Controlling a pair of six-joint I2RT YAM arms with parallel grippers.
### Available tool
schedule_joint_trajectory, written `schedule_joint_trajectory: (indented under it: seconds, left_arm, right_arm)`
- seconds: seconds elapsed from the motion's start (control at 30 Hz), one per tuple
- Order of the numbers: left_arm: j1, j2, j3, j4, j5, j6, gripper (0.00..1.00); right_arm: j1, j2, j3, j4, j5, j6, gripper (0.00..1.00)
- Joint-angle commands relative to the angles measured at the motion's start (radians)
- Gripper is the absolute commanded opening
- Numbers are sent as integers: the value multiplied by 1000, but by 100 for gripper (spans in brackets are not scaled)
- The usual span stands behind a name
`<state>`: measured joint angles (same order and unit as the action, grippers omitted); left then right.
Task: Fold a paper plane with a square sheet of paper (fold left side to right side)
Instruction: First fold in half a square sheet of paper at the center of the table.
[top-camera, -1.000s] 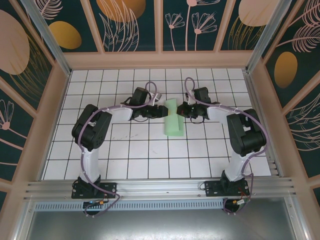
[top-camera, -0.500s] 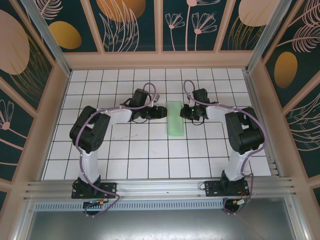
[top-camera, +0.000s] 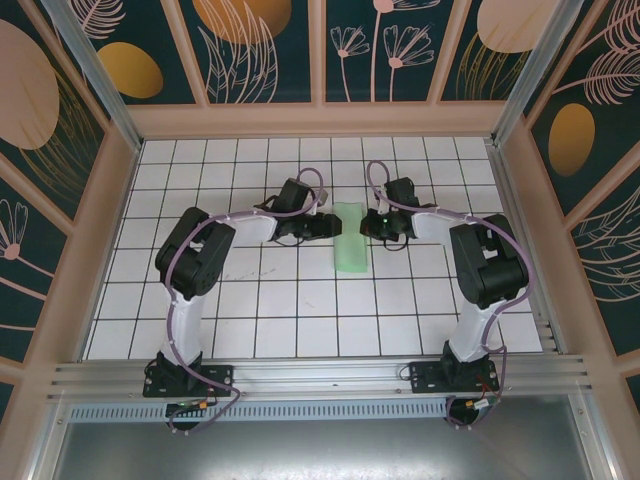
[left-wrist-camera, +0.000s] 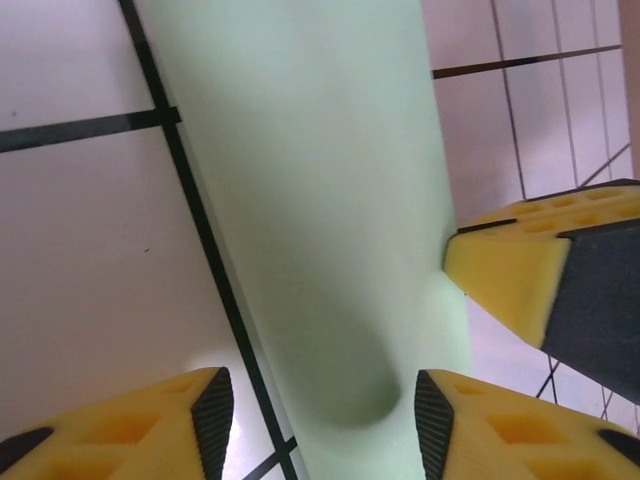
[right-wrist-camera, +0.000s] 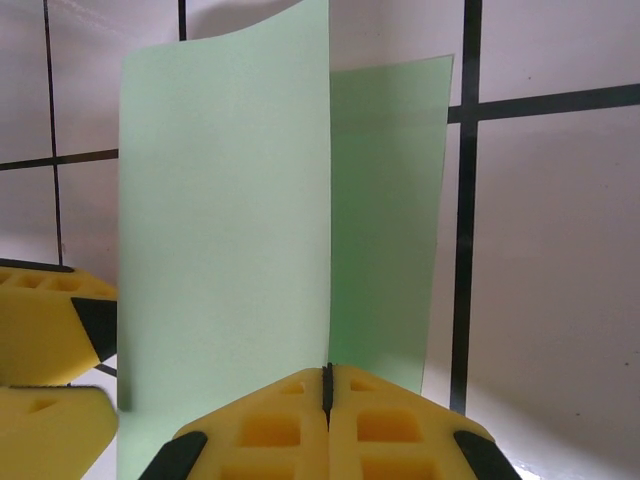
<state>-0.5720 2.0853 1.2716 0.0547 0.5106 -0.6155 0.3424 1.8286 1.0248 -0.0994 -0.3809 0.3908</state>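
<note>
Tiled table (top-camera: 250, 300): square sheet of paper (top-camera: 350, 240) doubled left-over-right, crease soft; left gripper (left-wrist-camera: 318, 410) apart astride it, right gripper (right-wrist-camera: 327, 385) pinching its edge; plane folds outstanding.

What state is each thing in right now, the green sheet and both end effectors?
the square sheet of paper: folded over into a narrow strip on the table between the two arms, top layer curling up, not yet pressed flat.
left end effector: open, fingers apart over the strip.
right end effector: shut, its fingertips apparently pinching the sheet's edge.
</note>
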Motion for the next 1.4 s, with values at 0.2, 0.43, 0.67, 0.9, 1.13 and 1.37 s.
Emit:
schedule_joint_trajectory:
  seconds: [0.2, 0.43, 0.67, 0.9, 1.13, 1.37]
  left_arm:
    - [-34, 51, 74, -114, -104, 20, 43]
    - [-54, 86, 103, -162, -153, 39, 39]
    - [-66, 109, 126, -205, -186, 62, 38]
    - [-78, 133, 161, -252, -207, 94, 38]
    - [-86, 155, 195, -298, -220, 129, 40]
    - [-89, 173, 233, -347, -234, 173, 42]
  right_arm:
    - [12, -6, -21, -24, 45, -19, 1]
    - [9, -62, -28, -29, 96, -26, 22]
    - [-33, -223, -120, -8, 213, -3, 45]
    - [-105, -420, -291, 109, 203, 72, 63]
    - [-152, -541, -380, 164, 149, 128, 75]
    - [-158, -556, -389, 150, 157, 120, 77]
